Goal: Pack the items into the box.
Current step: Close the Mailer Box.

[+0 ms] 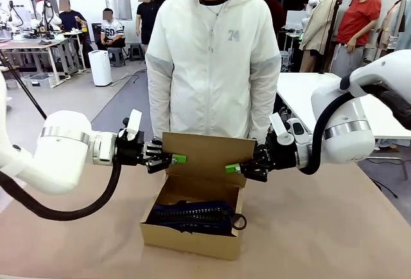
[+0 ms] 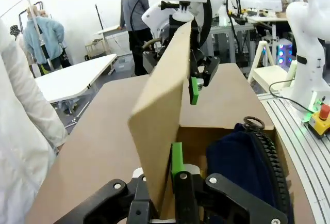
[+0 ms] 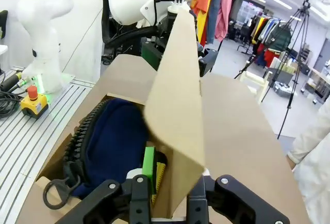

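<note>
The box (image 1: 192, 239), a shallow brown carton, sits mid-table with its flap lid (image 1: 207, 153) standing upright at the far side. My left gripper (image 1: 177, 159) is shut on the lid's left edge, and my right gripper (image 1: 234, 168) is shut on its right edge. The navy pencil case (image 1: 191, 215) lies inside. In the left wrist view my left gripper (image 2: 164, 180) pinches the lid (image 2: 161, 100) beside the case (image 2: 242, 168). The right wrist view has my right gripper (image 3: 167, 182) clamped on the lid (image 3: 178, 90), with the case (image 3: 111, 141) and a yellow-and-black utility knife (image 3: 161, 175) in the box.
A person in a white jacket (image 1: 212, 54) stands close behind the box at the table's far edge. Bare brown tabletop (image 1: 321, 227) lies around the box. An emergency-stop button (image 3: 32, 98) sits on the railing beside the table.
</note>
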Controlling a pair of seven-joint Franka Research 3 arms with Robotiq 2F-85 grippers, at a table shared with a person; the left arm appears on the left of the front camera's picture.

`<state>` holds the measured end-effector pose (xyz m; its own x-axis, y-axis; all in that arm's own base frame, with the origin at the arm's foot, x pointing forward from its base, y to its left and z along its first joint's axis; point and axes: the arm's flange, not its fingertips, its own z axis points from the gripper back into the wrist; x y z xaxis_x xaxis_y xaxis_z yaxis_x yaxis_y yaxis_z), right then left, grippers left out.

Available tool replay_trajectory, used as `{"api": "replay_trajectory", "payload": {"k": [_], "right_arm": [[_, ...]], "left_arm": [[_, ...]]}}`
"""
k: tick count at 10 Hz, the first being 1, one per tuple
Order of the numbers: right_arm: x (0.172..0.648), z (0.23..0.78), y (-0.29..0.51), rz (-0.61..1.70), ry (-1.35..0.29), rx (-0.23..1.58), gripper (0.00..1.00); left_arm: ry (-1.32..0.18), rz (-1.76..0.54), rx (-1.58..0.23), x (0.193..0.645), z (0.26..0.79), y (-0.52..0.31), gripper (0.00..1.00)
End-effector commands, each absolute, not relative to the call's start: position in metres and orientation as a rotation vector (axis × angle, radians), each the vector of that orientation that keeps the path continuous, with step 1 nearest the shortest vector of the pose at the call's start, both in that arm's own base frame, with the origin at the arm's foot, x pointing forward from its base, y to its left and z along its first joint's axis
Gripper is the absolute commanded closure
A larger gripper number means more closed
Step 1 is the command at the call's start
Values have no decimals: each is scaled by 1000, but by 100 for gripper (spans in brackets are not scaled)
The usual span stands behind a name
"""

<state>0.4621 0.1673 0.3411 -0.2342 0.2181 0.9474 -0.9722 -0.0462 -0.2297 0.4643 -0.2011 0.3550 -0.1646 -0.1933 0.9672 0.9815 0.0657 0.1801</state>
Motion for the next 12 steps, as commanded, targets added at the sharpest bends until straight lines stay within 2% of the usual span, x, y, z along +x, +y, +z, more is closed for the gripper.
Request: {"api": "replay_trajectory", "payload": {"k": [1, 2, 3, 6, 10, 12], "right_arm": [[453, 345, 171, 1506, -1235, 919, 72], [456, 350, 172, 1502, -1236, 928, 18], [456, 351, 171, 1498, -1235, 927, 0], [450, 351, 164, 1496, -1198, 947, 0], [426, 347, 125, 1433, -1120, 1025, 0], [421, 341, 100, 1311, -1117, 1054, 0]], "left_arm": [[-1235, -1375, -883, 452, 360, -202, 88], [-1227, -1364, -902, 453, 360, -203, 31], [-1225, -1353, -900, 453, 359, -203, 0], [-1240, -1339, -861, 442, 363, -194, 0], [-1108, -1326, -818, 389, 372, -147, 0], [-1159, -1226, -806, 368, 375, -113, 0]]}}
